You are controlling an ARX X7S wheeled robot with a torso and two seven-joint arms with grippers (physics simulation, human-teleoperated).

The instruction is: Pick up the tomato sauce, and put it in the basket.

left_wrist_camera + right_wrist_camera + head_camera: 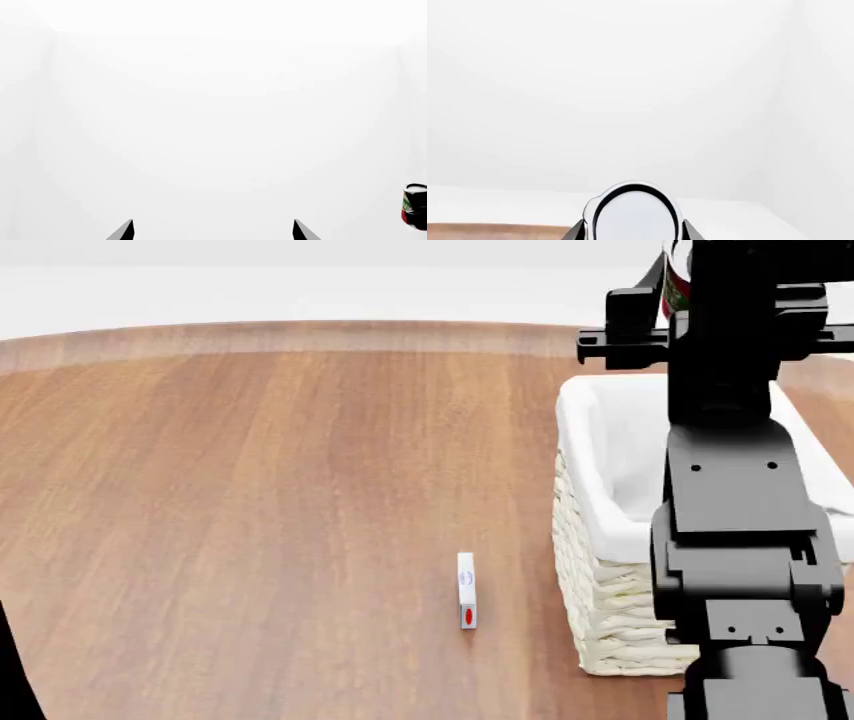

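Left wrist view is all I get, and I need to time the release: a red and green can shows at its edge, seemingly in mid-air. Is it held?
Observer: Yes. In the right wrist view the tomato sauce sits between the right gripper fingers, silvery top toward the camera.
Operator: Is it over the basket?
Observer: The head view shows the right arm raised above the basket; the can seems to be over its far end, but the arm hides much.
Operator: Anything else nearby?
Observer: A small white item lies left of the basket, apart from it.
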